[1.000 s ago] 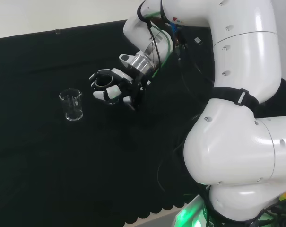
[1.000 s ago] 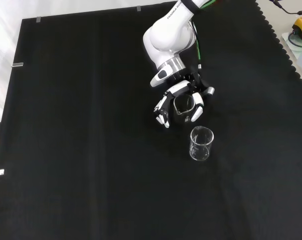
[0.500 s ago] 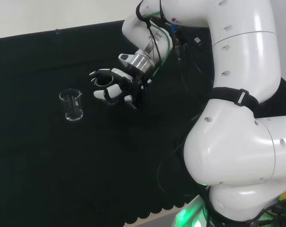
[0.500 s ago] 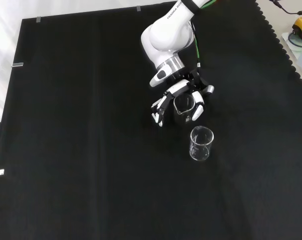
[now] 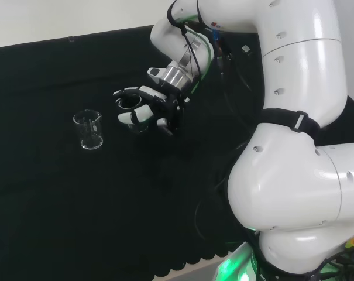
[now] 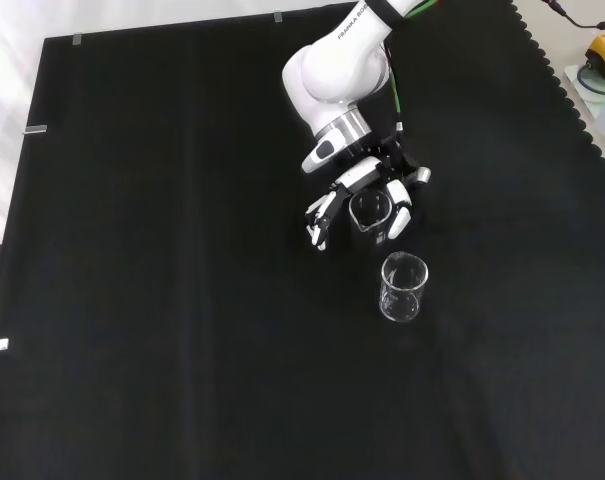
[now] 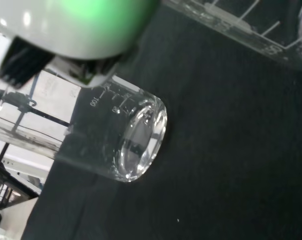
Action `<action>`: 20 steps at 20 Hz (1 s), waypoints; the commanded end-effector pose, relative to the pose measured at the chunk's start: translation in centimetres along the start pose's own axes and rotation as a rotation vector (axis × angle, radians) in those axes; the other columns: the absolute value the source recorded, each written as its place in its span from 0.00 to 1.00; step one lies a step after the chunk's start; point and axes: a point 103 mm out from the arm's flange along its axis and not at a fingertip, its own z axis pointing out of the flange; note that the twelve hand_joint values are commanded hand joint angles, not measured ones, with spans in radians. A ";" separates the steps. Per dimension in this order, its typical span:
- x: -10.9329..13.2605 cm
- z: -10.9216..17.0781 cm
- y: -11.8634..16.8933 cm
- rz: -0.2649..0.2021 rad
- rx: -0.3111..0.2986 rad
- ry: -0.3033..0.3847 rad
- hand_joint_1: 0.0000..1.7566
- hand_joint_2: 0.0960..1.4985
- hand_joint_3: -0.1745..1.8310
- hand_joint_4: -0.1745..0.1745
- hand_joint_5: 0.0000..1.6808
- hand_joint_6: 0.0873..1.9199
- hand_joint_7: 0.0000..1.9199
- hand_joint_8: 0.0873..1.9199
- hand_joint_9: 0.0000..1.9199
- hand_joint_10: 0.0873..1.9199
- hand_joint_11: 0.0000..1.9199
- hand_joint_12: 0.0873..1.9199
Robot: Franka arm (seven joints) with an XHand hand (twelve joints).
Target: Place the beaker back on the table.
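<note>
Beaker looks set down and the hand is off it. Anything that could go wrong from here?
The beaker stands upright on the black cloth, apart from the hand, but close. The hand's fingers are curled; a swing toward the beaker could tip it. The cloth may be soft, so a light clear vessel could topple at a small knock. A straight retreat looks safest.

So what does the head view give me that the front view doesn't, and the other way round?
Head view's extra: the arm's big white lower links, with a green glow under them. Front view's extra: the black cloth out to its edges, and an orange object beyond its corner. Both share: the hand curled round a clear held beaker, and a standing beaker upright on the cloth, apart from the hand.
</note>
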 end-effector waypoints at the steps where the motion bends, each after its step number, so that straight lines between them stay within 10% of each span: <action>1: -0.5 0.3 -0.1 0.036 0.058 -0.028 0.49 0.17 0.55 0.33 0.18 0.01 0.11 0.30 0.15 0.33 0.00 0.60; 20: 0.5 -0.8 -2.0 0.025 0.036 -0.089 0.47 0.17 0.53 0.31 0.13 0.00 0.05 0.29 0.08 0.36 0.00 0.52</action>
